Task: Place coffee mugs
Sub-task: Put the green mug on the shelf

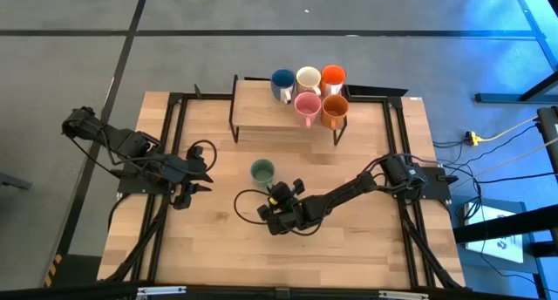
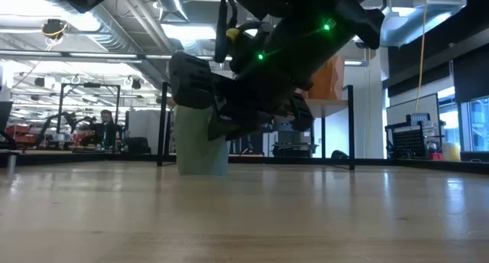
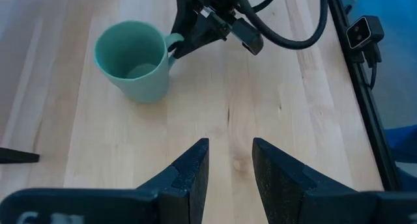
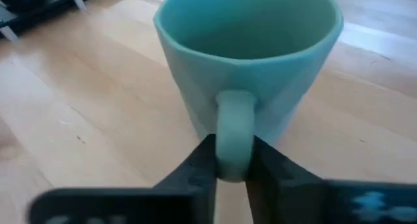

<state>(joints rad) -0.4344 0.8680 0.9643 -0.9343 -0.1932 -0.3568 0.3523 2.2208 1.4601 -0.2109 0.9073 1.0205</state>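
Standing upright on the table, the green mug; right gripper jaws clamped on its handle.

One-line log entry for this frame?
right gripper: jaws pinching green mug handle | mug upright on table | left gripper: idle, open

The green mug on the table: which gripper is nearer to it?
Right. The right gripper pinches the handle of the green mug; the left gripper waits apart from it, open.

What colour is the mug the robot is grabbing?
Pale green mug, clearest in the right wrist view.
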